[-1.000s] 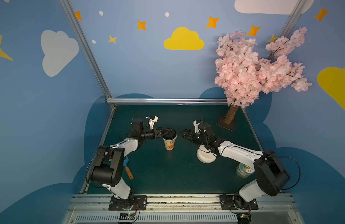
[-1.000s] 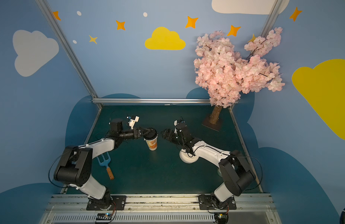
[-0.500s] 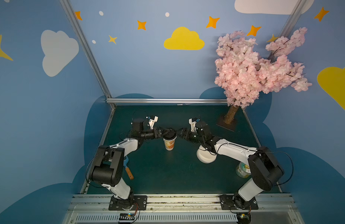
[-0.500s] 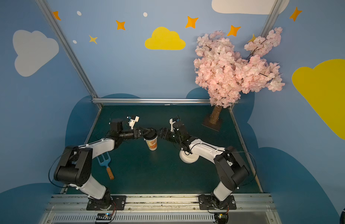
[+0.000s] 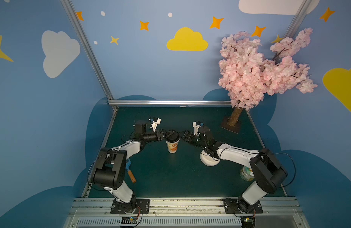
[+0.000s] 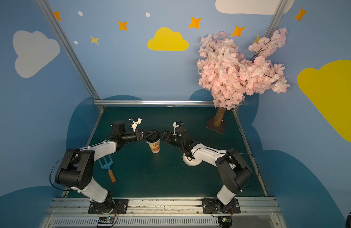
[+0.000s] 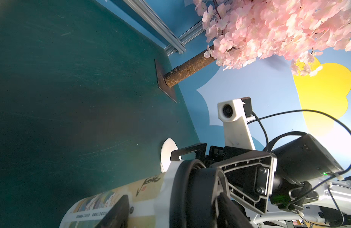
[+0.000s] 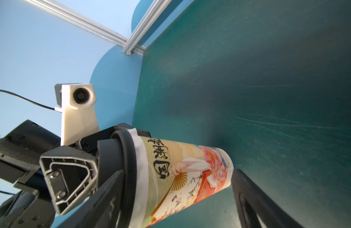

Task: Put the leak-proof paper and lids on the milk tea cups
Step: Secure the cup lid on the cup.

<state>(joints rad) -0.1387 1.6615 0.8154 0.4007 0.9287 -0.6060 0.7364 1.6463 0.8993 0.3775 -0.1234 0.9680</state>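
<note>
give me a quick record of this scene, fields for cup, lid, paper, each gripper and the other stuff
cup: paper cup, upright, mid-table
lid: black lid on the cup's mouth
paper: leak-proof paper, whitish edge showing under the lid rim
left: left gripper at the lid, grip unclear
right: right gripper open, beside the cup's rim
other: white bowl, can, blue fork, pink tree

Left arm point(image 5: 129, 147), right arm point(image 5: 235, 156): white shells, black joints, black cables point(image 7: 264, 128), white camera mounts point(image 7: 234, 126), silver screws point(image 8: 56, 174).
</note>
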